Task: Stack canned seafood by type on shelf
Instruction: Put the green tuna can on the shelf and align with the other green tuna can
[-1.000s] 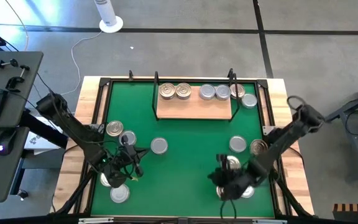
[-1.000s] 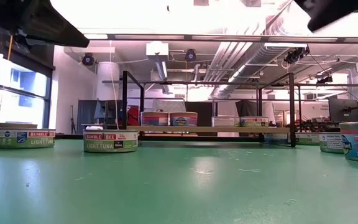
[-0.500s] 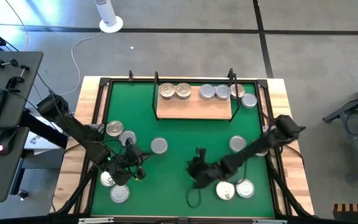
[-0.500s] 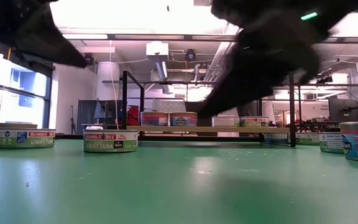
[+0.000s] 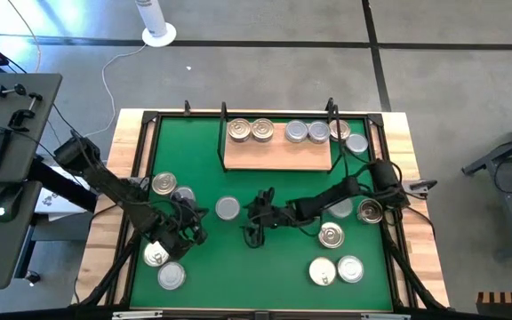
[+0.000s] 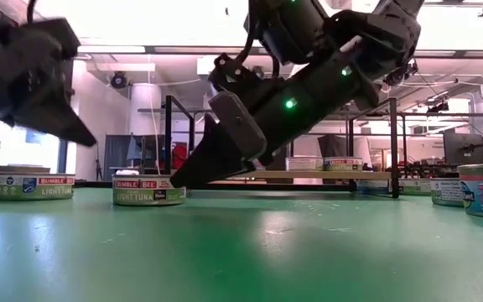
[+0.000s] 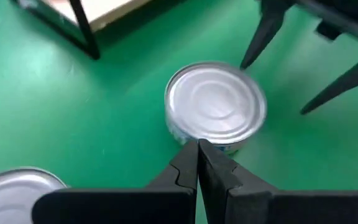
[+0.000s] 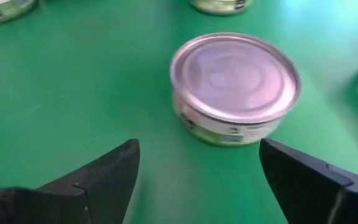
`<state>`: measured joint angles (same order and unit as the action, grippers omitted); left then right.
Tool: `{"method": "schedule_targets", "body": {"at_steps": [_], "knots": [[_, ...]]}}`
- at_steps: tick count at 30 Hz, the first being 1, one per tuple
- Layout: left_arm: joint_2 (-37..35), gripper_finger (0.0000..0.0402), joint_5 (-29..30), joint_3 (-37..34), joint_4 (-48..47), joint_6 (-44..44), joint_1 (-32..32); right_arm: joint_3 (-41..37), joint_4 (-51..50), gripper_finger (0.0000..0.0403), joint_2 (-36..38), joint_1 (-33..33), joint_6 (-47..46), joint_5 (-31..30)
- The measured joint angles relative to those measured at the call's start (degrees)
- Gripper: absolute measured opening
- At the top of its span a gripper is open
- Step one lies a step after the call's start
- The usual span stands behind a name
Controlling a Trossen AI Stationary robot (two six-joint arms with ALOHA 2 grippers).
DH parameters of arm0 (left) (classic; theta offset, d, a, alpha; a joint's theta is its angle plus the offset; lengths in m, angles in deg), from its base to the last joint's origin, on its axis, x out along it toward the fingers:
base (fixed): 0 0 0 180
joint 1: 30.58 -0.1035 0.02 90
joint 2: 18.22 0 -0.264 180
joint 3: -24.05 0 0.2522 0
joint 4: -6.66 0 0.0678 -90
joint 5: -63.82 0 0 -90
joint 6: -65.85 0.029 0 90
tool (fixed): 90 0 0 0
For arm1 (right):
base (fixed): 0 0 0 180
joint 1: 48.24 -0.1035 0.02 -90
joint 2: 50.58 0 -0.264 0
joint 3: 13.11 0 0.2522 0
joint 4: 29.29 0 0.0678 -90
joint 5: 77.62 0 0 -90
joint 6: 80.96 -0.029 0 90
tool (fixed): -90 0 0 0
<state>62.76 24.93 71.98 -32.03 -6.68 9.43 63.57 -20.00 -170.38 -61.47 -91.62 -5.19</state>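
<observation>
Now, your bench (image 5: 416, 249) carries a green mat (image 5: 265, 276), and the shelf (image 5: 278, 156) sits at its twelve o'clock edge with four tins lined along its back. Your right gripper (image 5: 254, 224) reaches in from three o'clock to the mat's middle, jaws spread wide and empty, just beside a silver-lidded tin (image 5: 228, 208) that stands on the mat. Your left gripper (image 5: 190, 224) hangs at that tin's eight o'clock, jaws pressed together on nothing.
</observation>
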Motion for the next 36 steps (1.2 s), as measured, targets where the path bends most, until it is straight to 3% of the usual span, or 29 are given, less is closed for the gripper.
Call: {"method": "schedule_targets", "body": {"at_steps": [8, 18, 24, 36], "knots": [[0.04, 0.0, 0.64, -8.53, 14.94, 4.46, -4.79, -0.02, -3.73, 0.0327, -0.7, 0.4, 0.2, -1.5], [0.04, 0.0, -5.6, -16.41, 35.84, 15.92, -10.01, 0.02, 6.49, 0.0327, -5.57, 2.43, -2.2, 0.27], [0.04, 0.0, -8.64, -16.52, 38.78, 22.79, -11.36, 0.04, 8.59, 0.0334, -5.8, 3.13, -1.58, 3.29], [0.04, 0.0, -8.54, -16.55, 38.48, 24.43, -12.02, 0.0, 10.21, 0.0359, -5.89, 4.74, -0.62, 5.58]]}}
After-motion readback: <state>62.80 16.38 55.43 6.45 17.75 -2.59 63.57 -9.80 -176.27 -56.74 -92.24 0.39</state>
